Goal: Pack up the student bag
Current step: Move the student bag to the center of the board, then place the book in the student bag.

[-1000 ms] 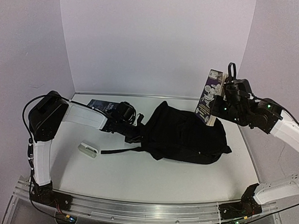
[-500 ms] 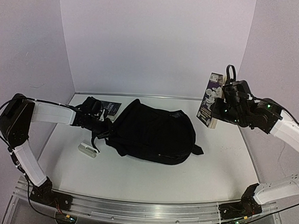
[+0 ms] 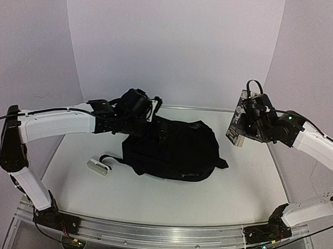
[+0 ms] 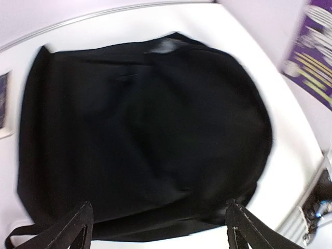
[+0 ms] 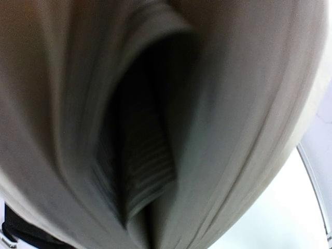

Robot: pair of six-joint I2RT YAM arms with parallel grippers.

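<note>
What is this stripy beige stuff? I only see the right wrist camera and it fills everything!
Observer: Those are the page edges of a book with a purple cover, gripped in the right pincer and held in the air.
Operator: Where's the bag?
Observer: The black student bag lies flat on the table, left of the book.
Operator: And the other pincer?
Observer: The left pincer is wide open over the bag, holding nothing.

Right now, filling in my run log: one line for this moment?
left tool: open above student bag | right tool: shut on book, aloft | student bag: lying on table
</note>
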